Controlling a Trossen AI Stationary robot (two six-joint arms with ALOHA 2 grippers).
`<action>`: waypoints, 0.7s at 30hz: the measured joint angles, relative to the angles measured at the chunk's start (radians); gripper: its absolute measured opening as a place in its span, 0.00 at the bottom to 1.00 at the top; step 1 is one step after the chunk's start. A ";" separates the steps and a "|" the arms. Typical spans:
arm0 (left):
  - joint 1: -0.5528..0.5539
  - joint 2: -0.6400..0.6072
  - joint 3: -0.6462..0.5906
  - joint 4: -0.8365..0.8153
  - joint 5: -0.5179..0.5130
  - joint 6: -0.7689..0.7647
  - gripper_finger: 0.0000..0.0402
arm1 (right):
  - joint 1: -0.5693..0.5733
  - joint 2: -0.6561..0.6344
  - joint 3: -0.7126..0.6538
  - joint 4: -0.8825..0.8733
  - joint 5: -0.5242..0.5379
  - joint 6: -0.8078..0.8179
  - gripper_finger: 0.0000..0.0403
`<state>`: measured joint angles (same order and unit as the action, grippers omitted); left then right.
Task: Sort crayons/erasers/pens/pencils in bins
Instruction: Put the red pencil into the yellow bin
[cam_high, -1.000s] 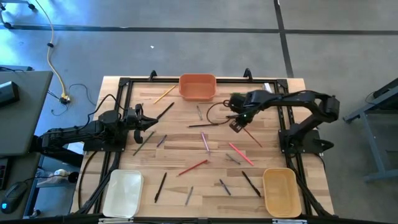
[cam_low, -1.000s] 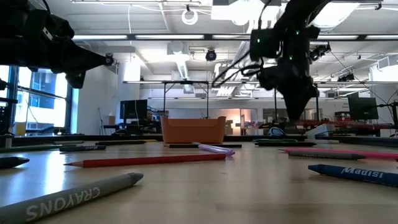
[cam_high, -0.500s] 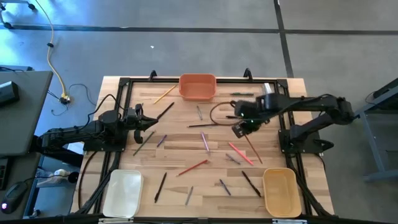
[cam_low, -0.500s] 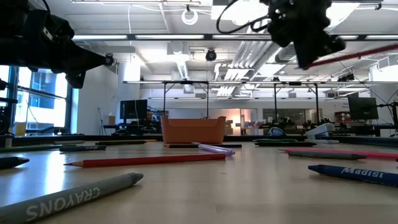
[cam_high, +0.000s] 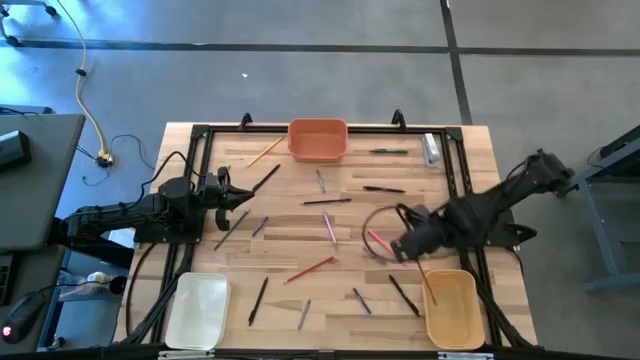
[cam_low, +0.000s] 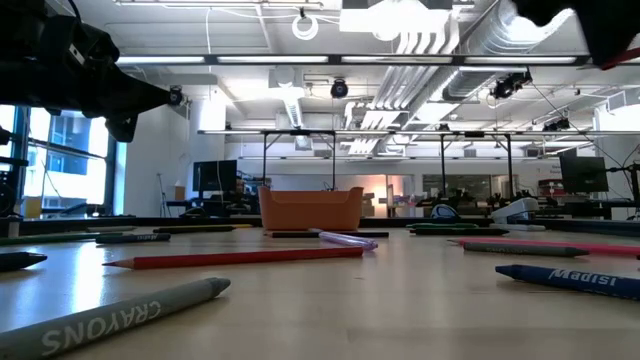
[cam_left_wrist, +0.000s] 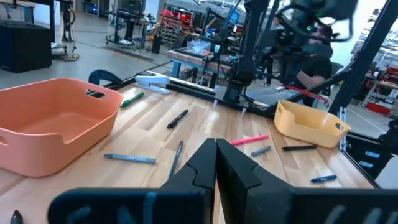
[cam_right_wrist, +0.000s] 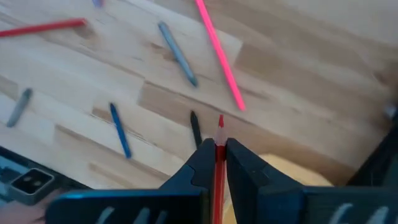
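The right gripper (cam_high: 408, 245), at the lower right of the high view, is squeezing a red pencil (cam_right_wrist: 219, 163) near the tan-yellow bin (cam_high: 452, 309). The left gripper (cam_high: 226, 189) is sitting pinched closed at the left.

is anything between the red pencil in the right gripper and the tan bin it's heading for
Nothing visible blocks it. The right gripper is shut on the red pencil in the air, just beside the tan-yellow bin. A pink stick and a black stick lie flat on the table beneath it, out of the path.
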<state>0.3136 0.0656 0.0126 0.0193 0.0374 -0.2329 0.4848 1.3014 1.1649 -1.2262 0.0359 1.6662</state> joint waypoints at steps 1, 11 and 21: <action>0.000 0.000 0.000 0.000 0.000 0.000 0.00 | 0.034 0.000 -0.008 -0.006 0.006 0.044 0.04; 0.000 0.000 0.000 0.000 0.000 0.000 0.00 | 0.293 0.000 -0.120 0.028 -0.013 0.364 0.04; 0.000 0.000 0.000 0.000 0.000 0.000 0.00 | 0.415 0.013 -0.134 0.059 -0.028 0.484 0.04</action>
<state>0.3136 0.0658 0.0128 0.0196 0.0374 -0.2329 0.9002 1.3143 1.0309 -1.1670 0.0078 2.1498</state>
